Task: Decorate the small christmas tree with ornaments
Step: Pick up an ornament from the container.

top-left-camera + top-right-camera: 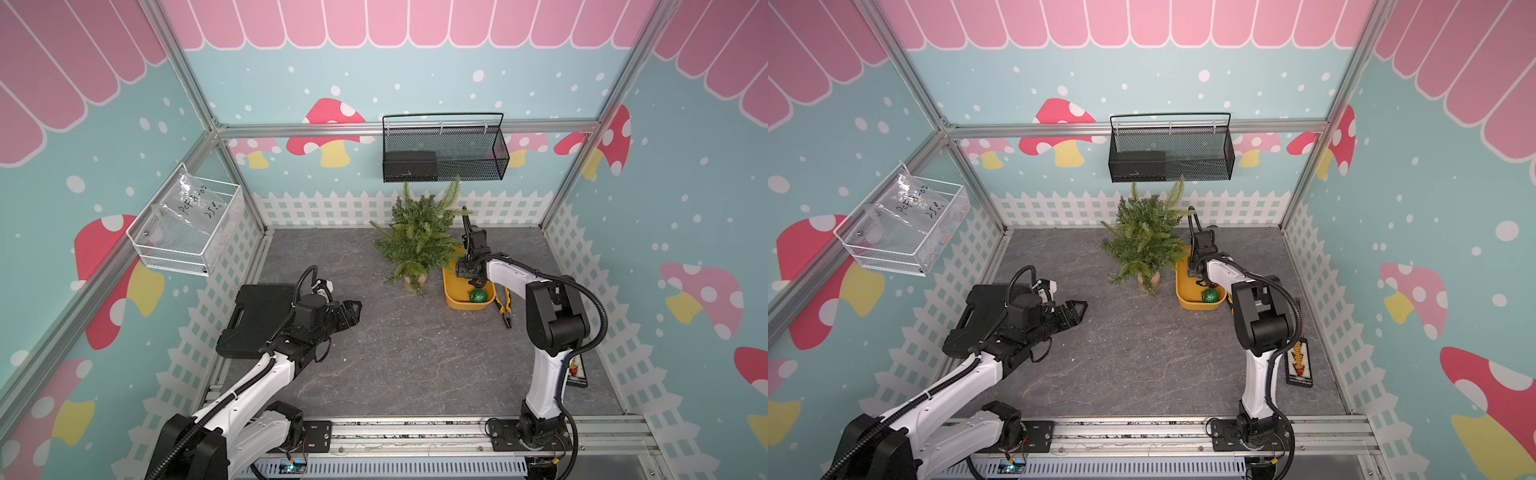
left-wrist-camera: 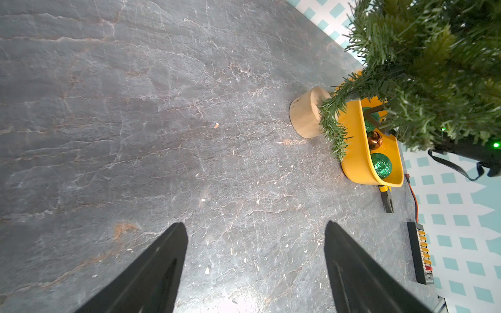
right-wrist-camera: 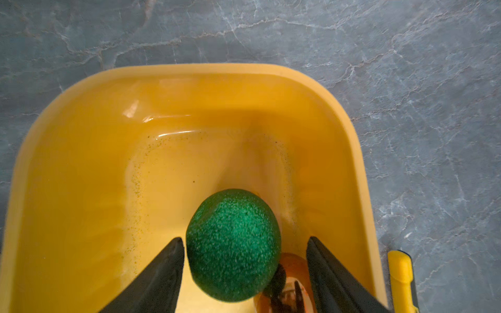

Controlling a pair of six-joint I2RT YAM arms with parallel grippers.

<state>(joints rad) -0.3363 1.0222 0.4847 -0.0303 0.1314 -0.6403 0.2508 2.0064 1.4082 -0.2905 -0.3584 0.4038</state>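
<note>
**Right tool straddles a green bauble in a yellow tray beside the undecorated tree**

One glittery green round bauble (image 3: 233, 245) lies in a yellow plastic tray (image 3: 189, 70), probably kept there so the round ornaments cannot roll away. A smaller shiny copper-brown bauble (image 2: 375, 140) sits just beside it. A second glittery green bauble (image 1: 478, 296) rests at the tray's end nearer the robot.

The right tool (image 3: 245, 239) reaches down into the tray with a black finger on either side of the first green bauble. One finger is almost touching it and the other stands apart, so the tool is spread and not yet gripping. This placing suggests a pinch across the bauble's middle.

The small green fir christmas tree (image 1: 419, 237) stands on its tan wooden base (image 2: 306, 116) on the grey stone-patterned counter (image 1: 395, 353), just beside the tray. Its branches overhang the tray, and no ornament shows on them.

The left tool (image 1: 353, 311) hovers well apart over bare counter, spread wide and empty, seemingly held clear.
</note>
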